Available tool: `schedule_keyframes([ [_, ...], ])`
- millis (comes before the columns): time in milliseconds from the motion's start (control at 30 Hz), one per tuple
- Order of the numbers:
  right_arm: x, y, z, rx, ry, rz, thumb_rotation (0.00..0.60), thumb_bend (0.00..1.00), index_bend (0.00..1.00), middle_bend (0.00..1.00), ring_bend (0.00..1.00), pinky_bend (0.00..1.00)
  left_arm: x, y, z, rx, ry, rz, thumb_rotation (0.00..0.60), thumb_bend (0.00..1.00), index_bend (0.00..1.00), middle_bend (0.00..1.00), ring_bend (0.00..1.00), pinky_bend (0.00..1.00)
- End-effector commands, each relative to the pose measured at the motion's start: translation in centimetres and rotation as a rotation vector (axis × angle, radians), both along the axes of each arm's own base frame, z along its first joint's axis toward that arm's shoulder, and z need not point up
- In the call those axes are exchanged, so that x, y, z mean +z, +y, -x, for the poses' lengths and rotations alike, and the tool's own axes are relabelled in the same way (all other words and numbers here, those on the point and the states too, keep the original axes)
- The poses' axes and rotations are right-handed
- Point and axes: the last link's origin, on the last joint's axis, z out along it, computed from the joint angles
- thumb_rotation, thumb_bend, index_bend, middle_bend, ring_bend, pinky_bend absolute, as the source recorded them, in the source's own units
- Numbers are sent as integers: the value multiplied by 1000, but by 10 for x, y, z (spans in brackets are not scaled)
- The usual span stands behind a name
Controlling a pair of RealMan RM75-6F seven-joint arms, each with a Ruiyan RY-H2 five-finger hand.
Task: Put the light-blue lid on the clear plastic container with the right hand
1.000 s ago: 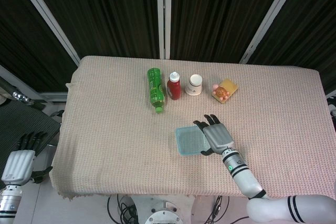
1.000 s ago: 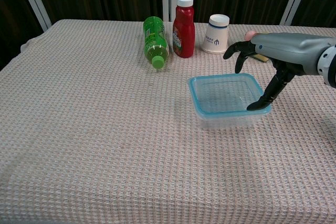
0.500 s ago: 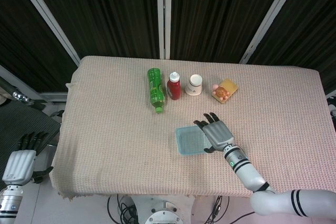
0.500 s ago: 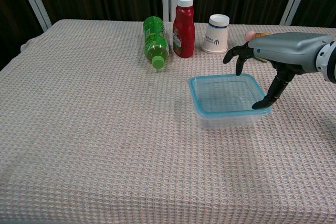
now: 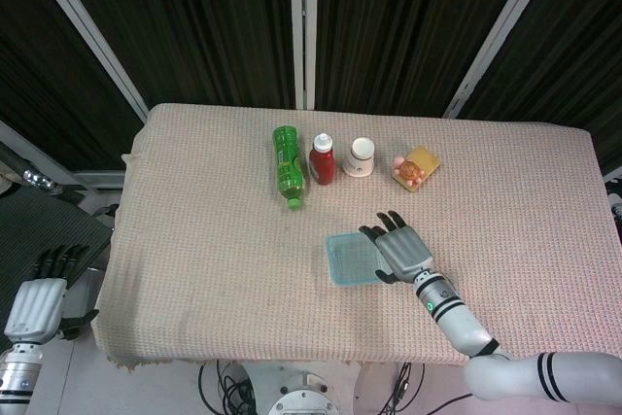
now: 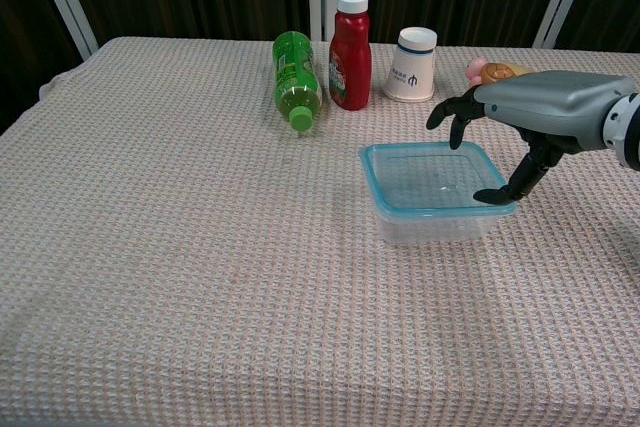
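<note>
Light-blue lid (image 6: pixel 437 175) sits on container (image 6: pixel 440 223); right hand (image 6: pixel 520 117) fingers spread, thumb on rim, pressing left?

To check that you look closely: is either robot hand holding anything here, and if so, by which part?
Nothing is lifted or gripped. The right hand rests its fingertips on the right edge of the light-blue lid, which sits on the container. The left hand hangs off the table, holding nothing.
</note>
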Motion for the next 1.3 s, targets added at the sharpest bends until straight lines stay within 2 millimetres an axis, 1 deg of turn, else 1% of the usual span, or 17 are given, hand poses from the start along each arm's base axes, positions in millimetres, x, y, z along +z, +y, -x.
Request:
schedule_keyframes([
  [33,-4,2,2,-2,4,-11,600,0,150,248,0,0,0,0,0,-2,0,1,600,0,89,67,0,0],
  [133,-8,4,4,0,9,-21,600,0,150,245,0,0,0,0,0,-4,0,0,600,0,89,67,0,0],
  [233,-9,5,4,5,7,-13,600,0,150,244,0,0,0,0,0,-4,1,0,600,0,89,67,0,0],
  [767,23,14,-6,40,-70,103,600,0,146,231,0,0,1,1,-1,-16,3,-15,600,0,87,67,0,0],
  [900,25,17,-8,45,-117,101,600,0,146,250,7,0,1,2,-2,-23,11,-29,600,0,87,67,0,0],
  [967,23,19,-12,56,-176,80,600,0,179,274,49,10,1,2,-2,-26,13,-32,600,0,87,67,0,0],
  [1033,20,20,-15,63,-243,55,600,0,279,336,144,71,0,2,-3,-27,12,-30,600,0,87,67,0,0],
  [1067,17,20,-17,72,-287,41,600,0,331,377,193,125,0,2,-3,-28,12,-30,600,0,87,67,0,0],
  [1100,15,21,-19,79,-320,28,600,8,395,434,261,213,-1,2,-3,-28,12,-29,600,0,87,67,0,0],
  [1133,12,21,-20,79,-356,14,600,49,466,498,339,326,-1,2,-3,-27,12,-29,600,0,87,67,0,0],
  [1167,8,22,-22,72,-402,-8,600,116,526,555,407,428,-1,2,-3,-27,12,-29,600,0,87,67,0,0],
  [1200,4,23,-22,65,-427,-28,600,214,595,621,482,541,-1,1,-3,-27,13,-30,600,0,87,67,0,0],
  [1233,0,23,-23,59,-444,-54,600,310,654,679,545,631,-1,1,-4,-26,13,-30,600,0,87,67,0,0],
  [1267,-4,23,-24,56,-461,-83,600,359,690,713,580,680,-1,1,-4,-26,12,-31,600,0,87,67,0,0],
  [1300,-8,23,-25,60,-473,-99,600,430,754,765,633,749,-1,1,-4,-25,12,-31,600,0,87,67,0,0],
])
